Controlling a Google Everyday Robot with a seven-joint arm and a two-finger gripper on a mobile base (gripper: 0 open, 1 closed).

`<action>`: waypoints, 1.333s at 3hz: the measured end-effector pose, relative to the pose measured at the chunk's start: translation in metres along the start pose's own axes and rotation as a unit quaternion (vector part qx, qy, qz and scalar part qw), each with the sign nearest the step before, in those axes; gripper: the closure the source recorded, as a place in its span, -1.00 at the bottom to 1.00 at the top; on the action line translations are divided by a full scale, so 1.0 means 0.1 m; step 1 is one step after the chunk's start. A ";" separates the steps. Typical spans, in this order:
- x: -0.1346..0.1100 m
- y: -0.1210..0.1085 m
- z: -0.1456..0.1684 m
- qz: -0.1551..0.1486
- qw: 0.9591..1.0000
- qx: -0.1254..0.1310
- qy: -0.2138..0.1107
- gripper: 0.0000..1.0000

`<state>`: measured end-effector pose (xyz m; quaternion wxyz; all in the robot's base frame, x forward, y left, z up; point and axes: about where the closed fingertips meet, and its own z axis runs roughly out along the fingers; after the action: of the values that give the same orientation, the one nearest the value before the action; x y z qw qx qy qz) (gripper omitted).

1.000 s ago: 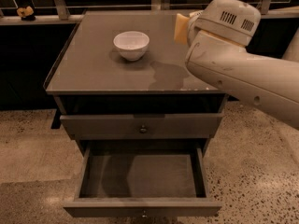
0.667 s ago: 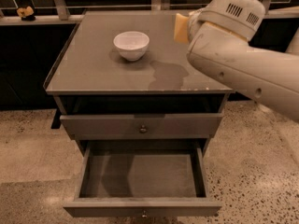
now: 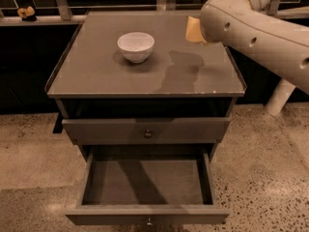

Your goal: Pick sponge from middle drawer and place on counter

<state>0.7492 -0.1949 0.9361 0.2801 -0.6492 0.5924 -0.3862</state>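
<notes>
The pale-yellow sponge (image 3: 193, 30) shows at the back right of the grey counter (image 3: 96, 76), right against the end of my white arm (image 3: 256, 30). My gripper is hidden behind that arm, at the sponge. The sponge seems to hang some way above the counter, with a shadow (image 3: 186, 62) in front of it. The middle drawer (image 3: 145, 182) is pulled out at the bottom and its dark floor is bare.
A white bowl (image 3: 135, 46) stands on the counter left of centre. A shut knobbed drawer front (image 3: 145, 130) sits above the open drawer, under a dark open slot. A rail (image 3: 63, 6) runs behind the cabinet. Speckled floor lies around it.
My arm has swung up and to the right, so more of the counter's right side shows. The sponge has shifted only slightly to the right. Bowl and drawer have not moved.
</notes>
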 end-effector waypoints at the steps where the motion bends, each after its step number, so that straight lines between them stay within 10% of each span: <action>1: 0.03 0.12 0.04 0.007 0.998 -0.061 -0.033 1.00; 3: -0.08 0.18 -0.02 -0.006 0.995 -0.083 -0.059 0.16; 4: -0.09 0.22 0.06 -0.005 0.994 -0.092 -0.064 0.21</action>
<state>0.7416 -0.1895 0.9133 0.2548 -0.6984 0.6030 -0.2892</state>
